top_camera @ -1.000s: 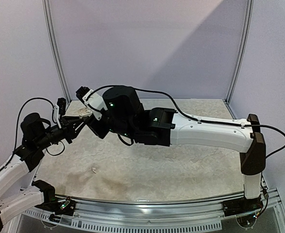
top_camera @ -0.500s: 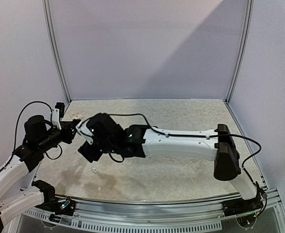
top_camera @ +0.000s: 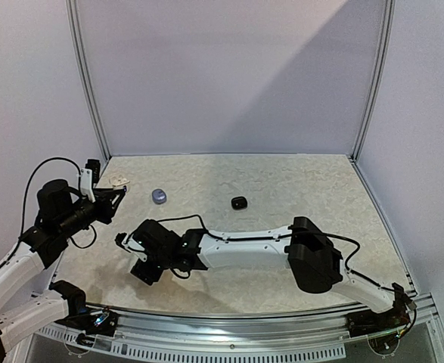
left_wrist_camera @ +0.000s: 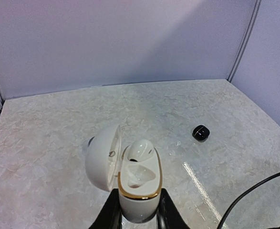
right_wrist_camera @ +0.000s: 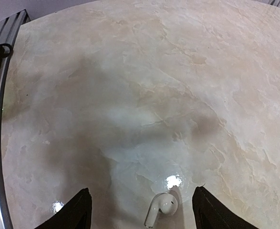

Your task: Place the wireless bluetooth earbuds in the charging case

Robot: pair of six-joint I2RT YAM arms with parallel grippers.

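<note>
Right wrist cam: right gripper (right_wrist_camera: 140, 196) is spread wide and points down at the table (right_wrist_camera: 130, 71), holding nothing. A loose white earbud (right_wrist_camera: 161, 206) with a short stem lies flat on the table between the two fingers (right_wrist_camera: 77, 210), closer to one than the other and touching neither. Left wrist cam: left gripper (left_wrist_camera: 139, 204) is clamped on the lower body of the white case (left_wrist_camera: 130, 180), with a finger on each side. The lid (left_wrist_camera: 103, 157) is swung open to the left. A second white earbud (left_wrist_camera: 140, 149) sits in the far socket; the near socket is bare. Top cam: the left arm has the white case at the far left of the table, and the right arm reaches low across to the near left, well apart from that case. A lavender case (top_camera: 159, 196) and a black case (top_camera: 239, 202) sit shut on the table further back, apart from each other and from both grippers.
</note>
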